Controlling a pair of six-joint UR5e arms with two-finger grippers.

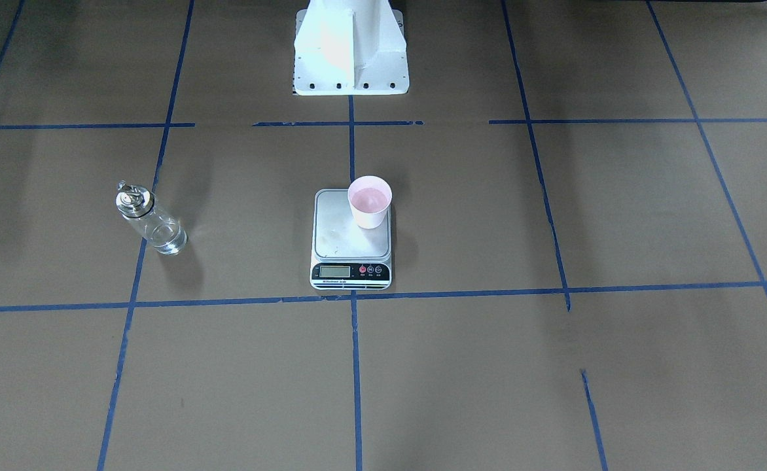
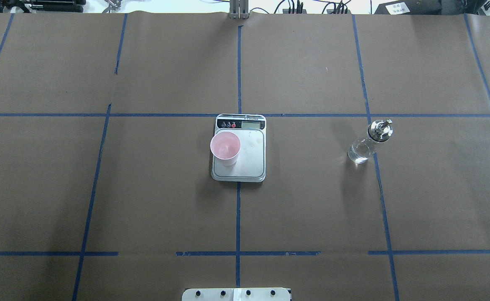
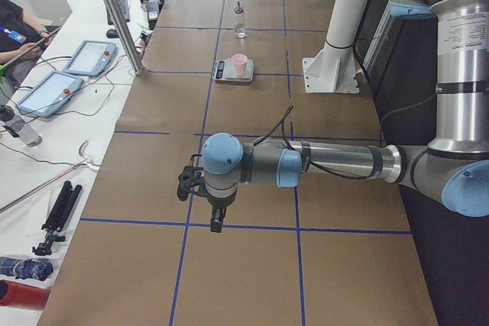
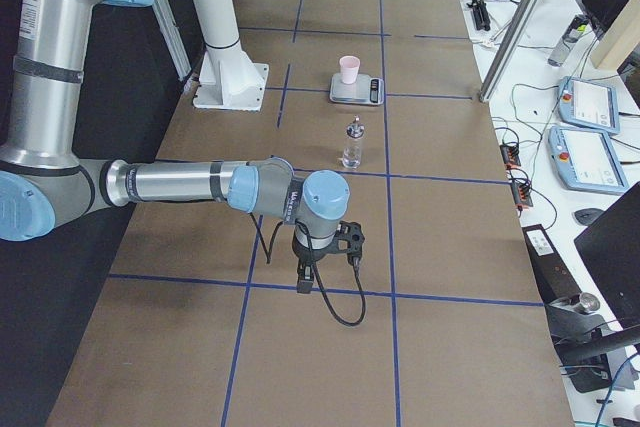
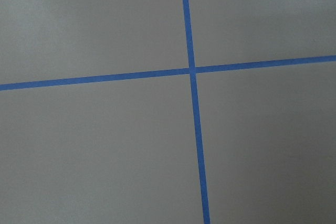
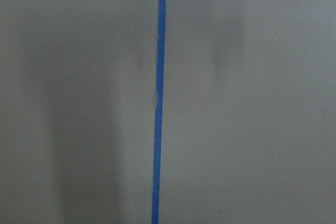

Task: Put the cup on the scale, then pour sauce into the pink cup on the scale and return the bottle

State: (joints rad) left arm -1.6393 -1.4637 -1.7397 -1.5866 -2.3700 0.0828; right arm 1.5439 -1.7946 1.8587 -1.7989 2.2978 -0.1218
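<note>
The pale pink cup (image 1: 369, 201) (image 2: 225, 147) stands upright on the scale (image 1: 341, 242) (image 2: 253, 161), at the platform's edge on the robot's left. The glass bottle (image 1: 151, 219) (image 2: 368, 142) stands alone on the table to the scale's right in the overhead view, with clear sauce (image 2: 358, 154) low inside it. Neither gripper touches any of these. The left gripper (image 3: 216, 221) hangs over the table's near end in the exterior left view; the right gripper (image 4: 304, 279) hangs likewise in the exterior right view. I cannot tell whether either is open or shut.
The white robot pedestal (image 1: 351, 59) (image 2: 236, 294) stands behind the scale. Blue tape lines grid the brown table. A side bench holds tablets (image 3: 84, 59) (image 4: 590, 107), cables and a metal post (image 3: 114, 13). A person's arm (image 3: 19, 32) shows at the far left.
</note>
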